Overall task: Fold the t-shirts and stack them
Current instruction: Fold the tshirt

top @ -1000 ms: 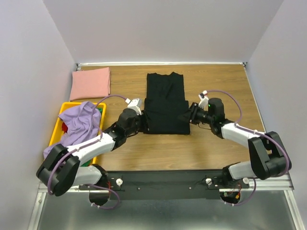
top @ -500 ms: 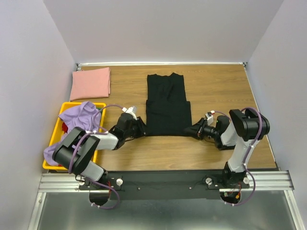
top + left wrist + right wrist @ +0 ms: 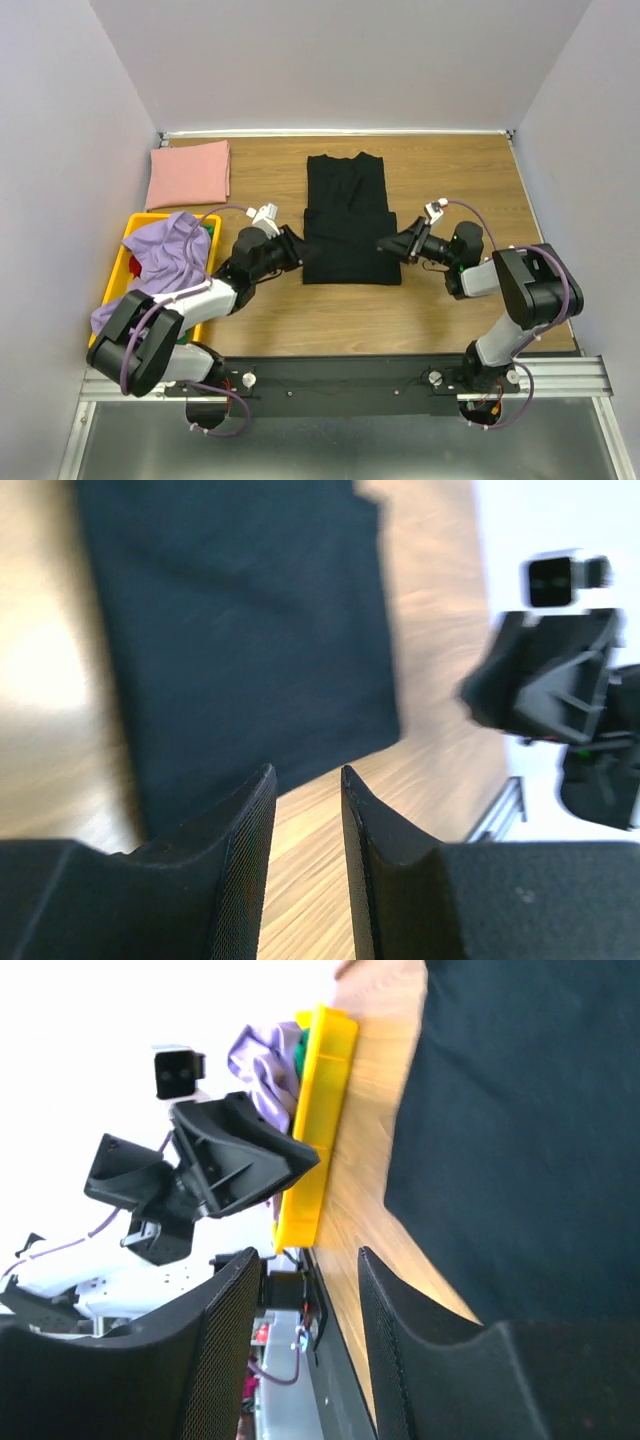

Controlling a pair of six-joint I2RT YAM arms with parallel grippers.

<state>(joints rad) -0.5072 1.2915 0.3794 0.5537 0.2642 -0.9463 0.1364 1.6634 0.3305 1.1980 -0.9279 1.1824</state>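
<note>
In the overhead view the black t-shirt (image 3: 347, 220) lies flat in the middle of the wooden worktop (image 3: 450, 180), folded into a long shape that is narrower toward the top of the frame and wider toward the bottom. The pink t-shirt (image 3: 189, 173) sits folded in the upper left corner of the worktop, well apart from the black one. The lavender t-shirt (image 3: 165, 255) is crumpled and spills over the yellow crate (image 3: 135, 222) at the left edge of the frame. Both arms reach in low from either side. The left end effector (image 3: 290, 248) points at the lower left edge of the black t-shirt, and the right end effector (image 3: 388, 245) points at its lower right edge, so the two face each other across the cloth. In the left wrist view we see its two fingers standing a narrow way apart, with bare wood showing in the gap and nothing gripped. The corner of the dark cloth lies just beyond the tips, though that picture is blurred and we cannot tell whether a finger touches it. In the right wrist view the fingers stand somewhat wider apart, also empty, with the black cloth filling the right side of the frame.
</note>
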